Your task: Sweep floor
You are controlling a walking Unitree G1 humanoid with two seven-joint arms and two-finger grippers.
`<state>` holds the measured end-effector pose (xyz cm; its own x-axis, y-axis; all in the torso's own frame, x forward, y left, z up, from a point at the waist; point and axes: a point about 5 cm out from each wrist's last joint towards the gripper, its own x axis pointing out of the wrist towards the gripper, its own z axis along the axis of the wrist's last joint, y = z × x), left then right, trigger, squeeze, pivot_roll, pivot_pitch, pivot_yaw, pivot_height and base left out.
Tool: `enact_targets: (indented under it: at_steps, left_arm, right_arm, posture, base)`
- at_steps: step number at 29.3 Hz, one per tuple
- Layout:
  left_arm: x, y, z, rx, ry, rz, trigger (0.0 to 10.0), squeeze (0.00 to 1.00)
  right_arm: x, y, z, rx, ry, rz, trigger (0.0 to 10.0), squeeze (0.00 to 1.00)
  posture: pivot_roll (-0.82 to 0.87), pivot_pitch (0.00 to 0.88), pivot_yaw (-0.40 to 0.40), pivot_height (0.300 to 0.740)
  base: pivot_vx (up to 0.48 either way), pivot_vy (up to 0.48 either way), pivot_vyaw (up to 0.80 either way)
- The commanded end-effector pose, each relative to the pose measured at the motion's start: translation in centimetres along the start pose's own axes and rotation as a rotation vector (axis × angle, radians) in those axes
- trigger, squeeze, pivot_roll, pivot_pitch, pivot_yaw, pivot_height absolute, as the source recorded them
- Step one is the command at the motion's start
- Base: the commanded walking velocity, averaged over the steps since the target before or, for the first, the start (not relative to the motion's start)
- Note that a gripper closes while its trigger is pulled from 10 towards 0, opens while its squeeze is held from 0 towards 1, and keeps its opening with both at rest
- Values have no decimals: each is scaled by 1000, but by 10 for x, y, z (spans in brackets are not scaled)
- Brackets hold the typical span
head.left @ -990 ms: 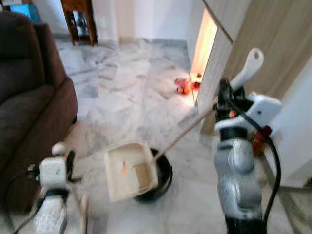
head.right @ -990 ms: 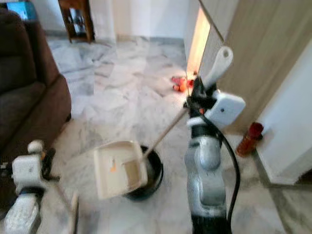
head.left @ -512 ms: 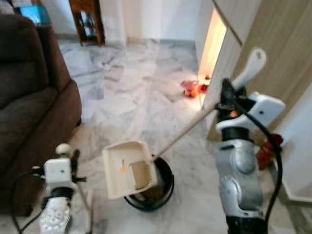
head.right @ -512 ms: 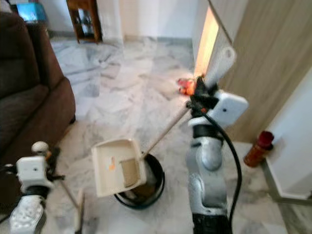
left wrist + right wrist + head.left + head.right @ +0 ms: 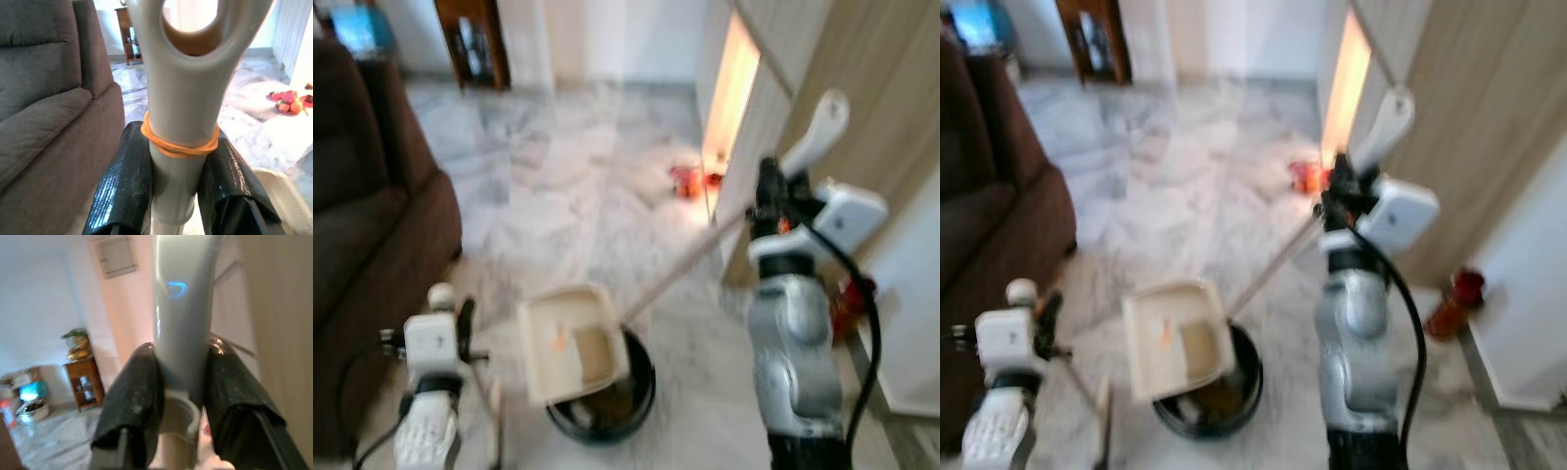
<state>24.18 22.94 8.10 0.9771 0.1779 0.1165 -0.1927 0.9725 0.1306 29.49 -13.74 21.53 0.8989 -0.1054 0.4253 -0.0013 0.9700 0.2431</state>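
You will find no readable text, label, brand, number or sign anywhere here. The dustpan (image 5: pixel 570 340) over the black bin (image 5: pixel 604 406) carries only a small orange mark too blurred to read, and the pale handle (image 5: pixel 183 323) shows a faint blue glint, not lettering.

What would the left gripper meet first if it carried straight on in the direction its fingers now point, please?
Probably the brown sofa. The left gripper, shut on the broom handle, points across the marble floor with the sofa close alongside. Depth is unclear, so it might instead pass it and head towards the wooden cabinet.
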Motion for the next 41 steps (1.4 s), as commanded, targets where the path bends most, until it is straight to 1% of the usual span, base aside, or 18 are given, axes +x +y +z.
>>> enact_targets:
  at_steps: [1,3,6,8,9,11,12,13,18,19,20,22,30,36,41]
  left_arm:
    - [0,6,5,11,-33,17,10000,0]
    - [0,6,5,10,-33,16,10000,0]
    - [0,5,5,9,-33,16,10000,0]
    - [0,5,5,9,-34,15,10000,0]
    - [1,4,5,8,-34,15,10000,0]
    - [1,4,5,8,-34,14,10000,0]
    - [1,4,5,7,-34,13,10000,0]
    - [1,3,5,7,-35,12,10000,0]
    - [1,3,5,7,-36,12,10000,0]
    - [1,3,5,6,-35,11,10000,0]
    - [1,3,5,6,-35,11,10000,0]
    - [1,2,5,4,-36,9,10000,0]
    - [1,1,4,2,-37,8,10000,0]
    - [2,-1,4,3,-39,3,10000,0]
    - [3,-3,5,9,-42,-9,10000,0]
  right_arm:
    - [3,16,18,-3,-101,67,10000,0]
    - [0,24,19,-41,-118,110,10000,0]
    - [-2,32,20,-63,-129,156,10000,0]
    - [-4,36,20,-65,-135,174,10000,0]
    - [-6,42,21,-58,-139,189,10000,0]
    - [-7,46,21,-59,-146,203,10000,0]
    - [-8,49,22,-75,-155,221,10000,0]
    - [-11,57,22,-116,-174,270,10000,0]
    - [-19,72,21,-175,-213,359,10000,0]
    - [-22,78,22,-185,-226,387,10000,0]
    - [-23,80,22,-184,-229,395,10000,0]
    - [-31,94,24,-168,-249,437,10000,0]
    - [-46,118,30,-118,-301,524,10000,0]
    - [-56,130,34,-130,-357,579,10000,0]
    - [-62,136,34,-156,-384,624,10000,0]
  posture:
    - [96,0,-34,740]
    - [96,0,-36,740]
    - [94,0,-36,740]
    - [95,0,-37,740]
    - [93,0,-37,740]
    - [93,0,-36,740]
    - [94,0,-37,740]
    - [93,0,-37,740]
    - [89,0,-38,740]
    - [88,0,-38,740]
    - [87,0,-38,740]
    - [85,0,-38,740]
    - [83,0,-39,740]
    - [80,0,-32,740]
    - [78,0,-31,740]
  base:
    - [0,0,0]
    - [0,0,0]
    - [0,0,0]
    - [0,0,0]
    - [0,0,0]
    - [0,0,0]
    - [0,0,0]
    - [0,0,0]
    - [0,0,0]
    - [0,0,0]
    - [0,0,0]
    - [0,0,0]
    - [0,0,0]
    - [0,0,0]
    - [0,0,0]
